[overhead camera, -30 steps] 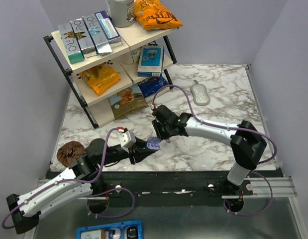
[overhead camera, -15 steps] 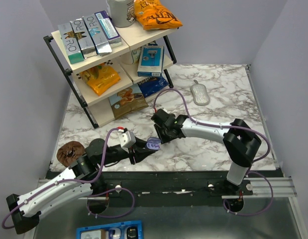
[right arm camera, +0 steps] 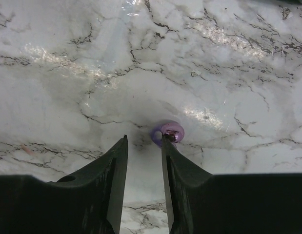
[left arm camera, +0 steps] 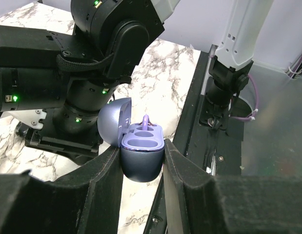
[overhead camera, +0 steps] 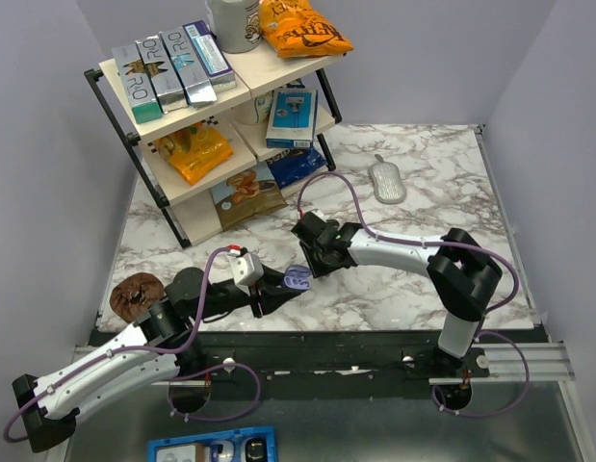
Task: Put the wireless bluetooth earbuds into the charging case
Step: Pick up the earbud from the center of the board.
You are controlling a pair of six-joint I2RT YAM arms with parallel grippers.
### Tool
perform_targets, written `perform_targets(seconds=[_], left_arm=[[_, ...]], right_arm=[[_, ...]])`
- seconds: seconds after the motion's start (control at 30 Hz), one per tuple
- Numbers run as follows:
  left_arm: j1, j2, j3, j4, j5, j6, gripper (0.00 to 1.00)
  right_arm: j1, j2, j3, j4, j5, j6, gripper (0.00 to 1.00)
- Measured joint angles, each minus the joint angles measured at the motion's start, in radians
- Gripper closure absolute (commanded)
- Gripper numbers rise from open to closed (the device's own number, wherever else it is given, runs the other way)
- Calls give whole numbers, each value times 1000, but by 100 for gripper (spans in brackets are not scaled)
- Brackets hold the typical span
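My left gripper (left arm camera: 141, 168) is shut on the periwinkle charging case (left arm camera: 141, 156) and holds it above the table's near edge with its lid open. One translucent purple earbud (left arm camera: 146, 122) stands in the far socket; the near socket is empty. In the top view the case (overhead camera: 298, 279) sits at the left gripper's (overhead camera: 283, 286) tip. My right gripper (right arm camera: 143, 140) points down at the marble, jaws a little apart with nothing between them. A second purple earbud (right arm camera: 169, 132) lies on the marble, touching the outside of the right fingertip (right arm camera: 165, 141). The right gripper (overhead camera: 314, 258) hangs just behind the case. No black earbuds show.
A black-framed rack (overhead camera: 143, 154) with snack boxes and bags stands at the back left. A grey oval object (overhead camera: 387, 181) lies at the back right. A brown round item (overhead camera: 134, 294) lies at the left edge. A blue tray (overhead camera: 213, 448) sits below the table's front rail.
The right arm has shifted slightly left and toward the case, its elbow swinging left. The left arm and the case have not moved.
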Motion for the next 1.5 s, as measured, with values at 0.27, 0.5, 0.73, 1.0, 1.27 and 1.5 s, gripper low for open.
perform_targets(seconds=[0.27, 0.5, 0.73, 1.0, 1.27, 1.5], left_arm=[[0, 1, 0, 0, 0, 0, 100], [0, 1, 0, 0, 0, 0, 99], [0, 2, 0, 0, 0, 0, 99], [0, 6, 0, 0, 0, -1, 99], [0, 7, 0, 0, 0, -4, 99], [0, 14, 0, 0, 0, -5, 99]], right_arm=[[0, 13, 0, 0, 1, 6, 61], [0, 37, -3, 2, 8, 8, 63], [0, 36, -10, 8, 24, 14, 71], [0, 31, -18, 13, 44, 5, 90], [2, -7, -68, 51, 49, -79, 99], [2, -214, -201, 92, -10, -196, 99]])
